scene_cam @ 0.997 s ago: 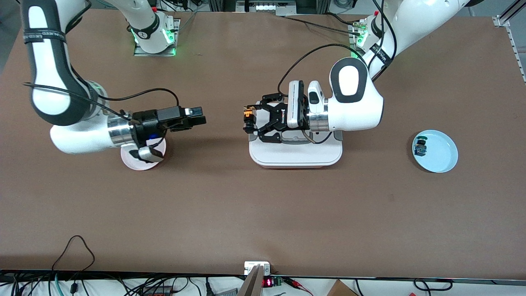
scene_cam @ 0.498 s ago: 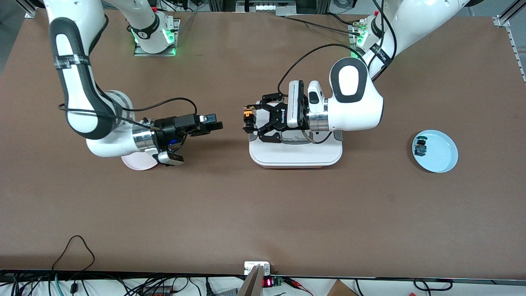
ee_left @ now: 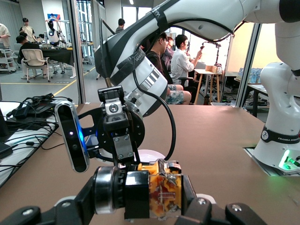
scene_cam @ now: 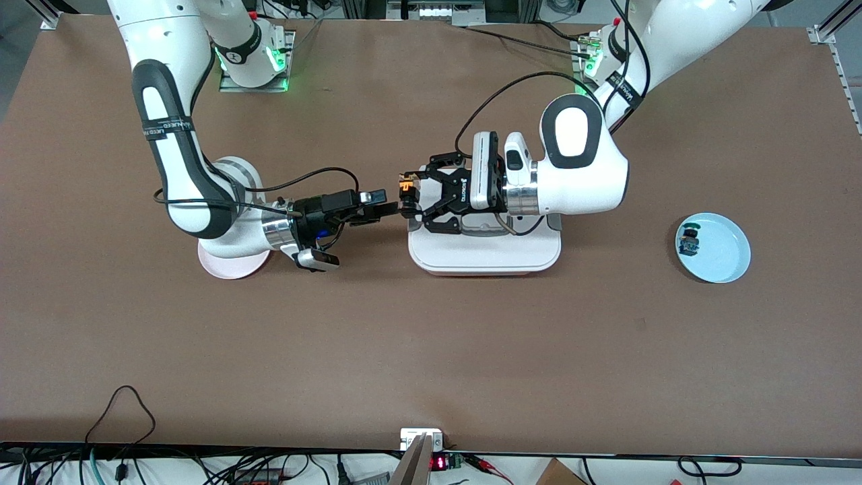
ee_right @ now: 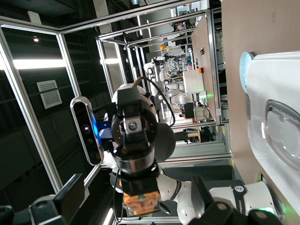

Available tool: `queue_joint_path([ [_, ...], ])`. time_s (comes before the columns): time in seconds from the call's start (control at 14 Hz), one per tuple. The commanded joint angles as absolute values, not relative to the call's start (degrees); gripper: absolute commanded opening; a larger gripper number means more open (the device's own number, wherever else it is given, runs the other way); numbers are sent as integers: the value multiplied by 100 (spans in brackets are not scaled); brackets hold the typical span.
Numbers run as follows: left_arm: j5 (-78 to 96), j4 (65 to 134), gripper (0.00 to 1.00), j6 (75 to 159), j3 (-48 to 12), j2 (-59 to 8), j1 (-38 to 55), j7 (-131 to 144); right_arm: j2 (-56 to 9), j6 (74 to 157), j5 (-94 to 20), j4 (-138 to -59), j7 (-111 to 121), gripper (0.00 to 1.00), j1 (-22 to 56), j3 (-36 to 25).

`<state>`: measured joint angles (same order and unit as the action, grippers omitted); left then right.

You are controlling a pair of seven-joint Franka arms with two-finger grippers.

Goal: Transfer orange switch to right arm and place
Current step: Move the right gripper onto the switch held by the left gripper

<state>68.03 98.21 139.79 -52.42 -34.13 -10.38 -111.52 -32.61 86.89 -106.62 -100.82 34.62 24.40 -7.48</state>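
Front view shows the left pincer (scene_cam: 406, 196) pinching the orange switch (scene_cam: 405, 186), a boxy little part with a glossy black barrel, held in the air just off the white tray's (scene_cam: 485, 254) nine o'clock edge. At the switch's nine o'clock, the right pincer (scene_cam: 389, 209) has its slim black fingers spread, their tips at the switch. Two round plates rest on the matte brown tabletop (scene_cam: 431, 350): one pink plate (scene_cam: 225, 266) under the right arm, one pale blue plate (scene_cam: 720, 249) carrying a small blue-and-green switch (scene_cam: 689, 241).
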Motion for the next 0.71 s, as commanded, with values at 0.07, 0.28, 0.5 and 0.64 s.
queue_joint_path([
  [0.07,7049,9861,0,13834,-5282,-3357,-1143,-11373,-3217,8543,-10863,-10099,3577,100,2443,-686],
  [0.28,7049,9861,0,13834,-5282,-3357,-1143,-11364,-3226,8604,-11179,-10099,3568,99,2513,-607],
  [0.5,7049,9861,0,13834,-5291,-3357,-1143,-11364,-3226,8648,-11189,-10099,3568,97,2593,-606],
  [0.64,7049,9861,0,13843,-5291,-3357,-1134,-11364,-3217,8692,-11197,-10107,3568,95,2593,-606],
])
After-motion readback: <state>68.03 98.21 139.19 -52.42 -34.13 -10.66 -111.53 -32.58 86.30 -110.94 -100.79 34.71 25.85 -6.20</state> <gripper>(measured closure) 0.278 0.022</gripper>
